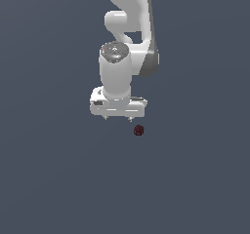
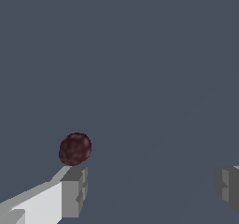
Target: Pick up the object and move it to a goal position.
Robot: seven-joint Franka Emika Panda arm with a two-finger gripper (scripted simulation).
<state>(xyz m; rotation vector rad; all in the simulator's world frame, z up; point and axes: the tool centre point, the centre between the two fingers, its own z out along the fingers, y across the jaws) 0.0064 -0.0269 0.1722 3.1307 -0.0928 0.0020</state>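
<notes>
The object (image 1: 138, 130) is a small dark maroon ball lying on the flat grey surface, just below and toward the exterior view's right of the white gripper (image 1: 118, 117). The gripper points down and stands open, with nothing between its fingers. In the wrist view the ball (image 2: 74, 149) lies just beyond one fingertip (image 2: 73, 190), outside the gap, while the other fingertip (image 2: 227, 185) shows at the picture's edge. The gripper (image 2: 150, 188) does not touch the ball.
The plain grey surface (image 1: 58, 179) stretches all around. The white arm (image 1: 128, 28) rises behind the gripper. No goal marker shows in either view.
</notes>
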